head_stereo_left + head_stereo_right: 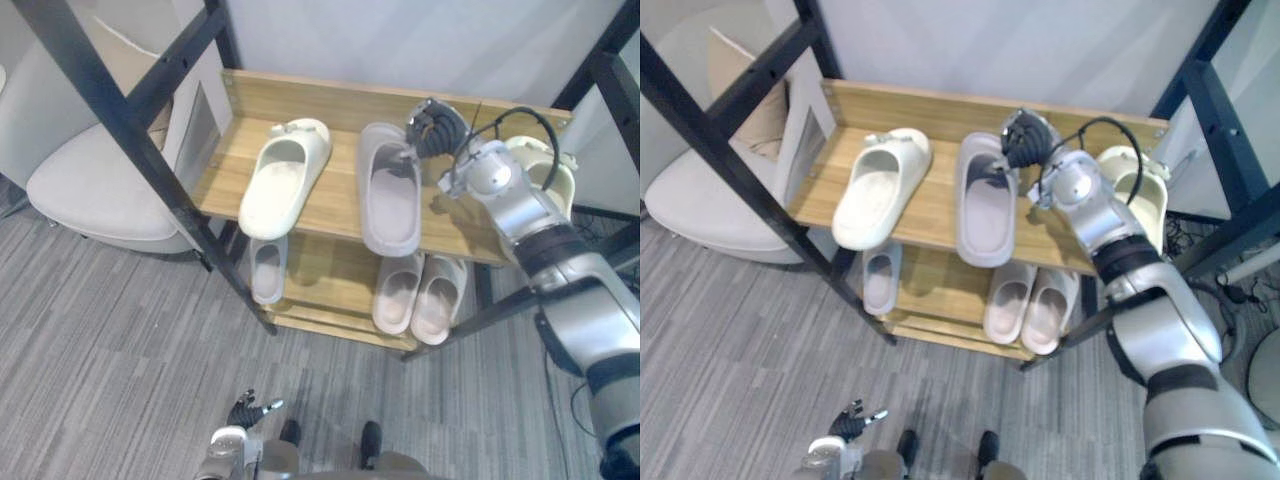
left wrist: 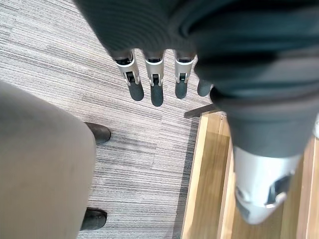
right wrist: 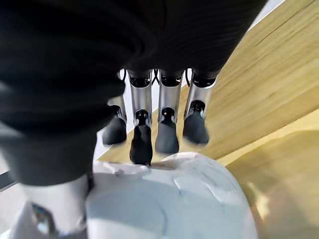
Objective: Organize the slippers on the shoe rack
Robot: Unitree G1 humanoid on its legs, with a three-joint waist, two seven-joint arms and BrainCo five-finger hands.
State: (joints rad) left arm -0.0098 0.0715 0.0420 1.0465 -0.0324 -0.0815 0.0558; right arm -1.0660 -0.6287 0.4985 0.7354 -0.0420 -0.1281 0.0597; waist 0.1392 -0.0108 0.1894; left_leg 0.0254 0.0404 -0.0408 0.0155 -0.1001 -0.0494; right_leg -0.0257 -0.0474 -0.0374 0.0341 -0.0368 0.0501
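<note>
The right hand (image 1: 430, 128) reached over the top shelf of the shoe rack (image 1: 330, 108). Its fingers (image 3: 142, 144) were nearly straight and spread narrowly, with their dark tips resting on the upper of the grey slipper (image 1: 390, 200) at its far end. Whether the thumb pressed the slipper could not be told. A cream slipper (image 1: 285, 175) lay on the same shelf, well to that hand's left and angled. Below the hand, on the lower shelf, sat a pale pair (image 1: 420, 292), with a single grey one (image 1: 267, 268) further left. The left hand (image 1: 240, 410) hung low over the carpeted floor (image 1: 120, 340), fingers straight and empty.
</note>
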